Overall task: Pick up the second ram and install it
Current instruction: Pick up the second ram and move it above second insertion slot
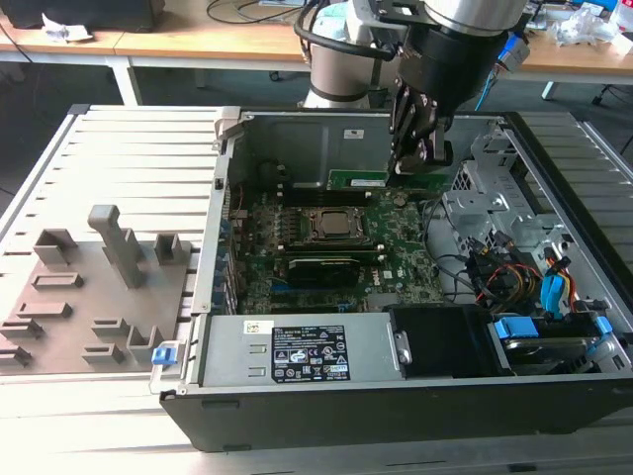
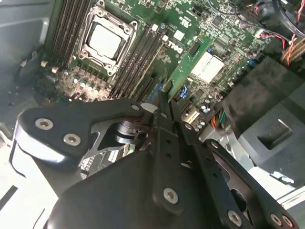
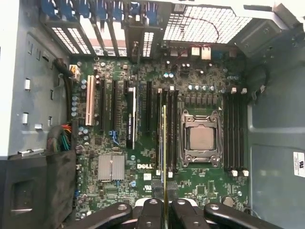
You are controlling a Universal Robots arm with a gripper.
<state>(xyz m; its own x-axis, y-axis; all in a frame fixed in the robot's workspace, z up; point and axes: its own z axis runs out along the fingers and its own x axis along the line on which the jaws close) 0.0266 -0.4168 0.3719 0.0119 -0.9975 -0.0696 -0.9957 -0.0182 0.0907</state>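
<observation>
The gripper is clamped on the second ram, held edge-on above the memory slots of the motherboard, beside the CPU socket. The stick seems slightly off the slot line, so pressing down could bend or jam it.

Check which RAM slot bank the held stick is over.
The bank between the CPU socket and the expansion slots: the second ram in the gripper runs edge-on along it. The other bank sits past the socket.
</observation>
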